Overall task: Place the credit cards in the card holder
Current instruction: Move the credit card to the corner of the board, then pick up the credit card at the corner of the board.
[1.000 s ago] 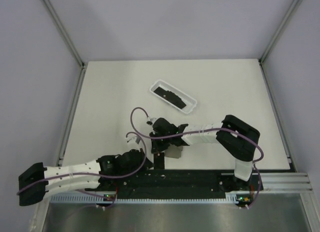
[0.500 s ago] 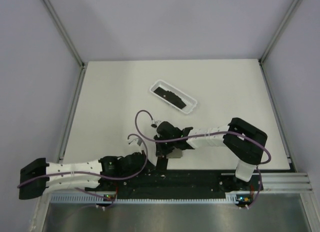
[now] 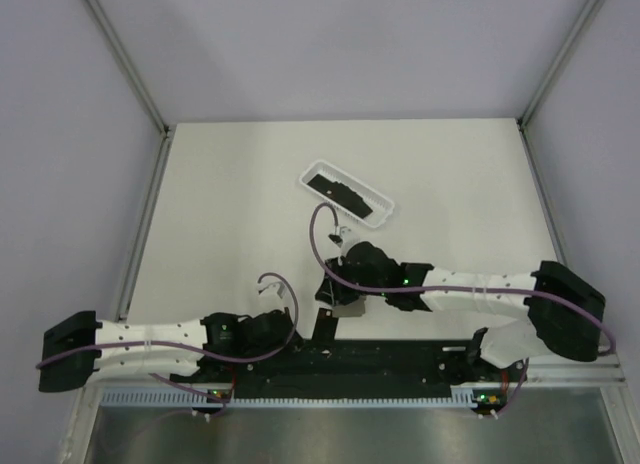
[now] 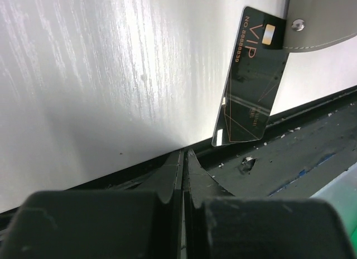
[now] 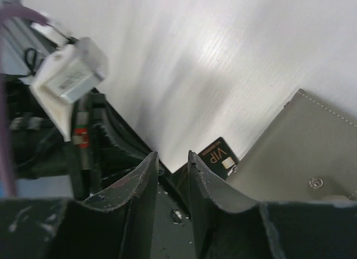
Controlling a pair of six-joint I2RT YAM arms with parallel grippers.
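One credit card [image 4: 251,80] lies beside the card holder [image 5: 295,153] at the table's near edge, one end over the black rail [image 4: 290,153]; judged unfinished. More black cards [image 3: 345,196] lie in the white tray [image 3: 305,179], well apart. Right gripper [image 5: 172,156]: fingers slightly parted, empty. Left gripper [image 4: 184,158]: closed, empty.

left arm [image 3: 150,344] lies low, jaws shut; right arm [image 3: 470,294] reaches leftward, jaws slightly parted.

Glossy black card [image 4: 250,83], matt grey stitched holder [image 5: 295,153], smooth white table [image 4: 111,75]
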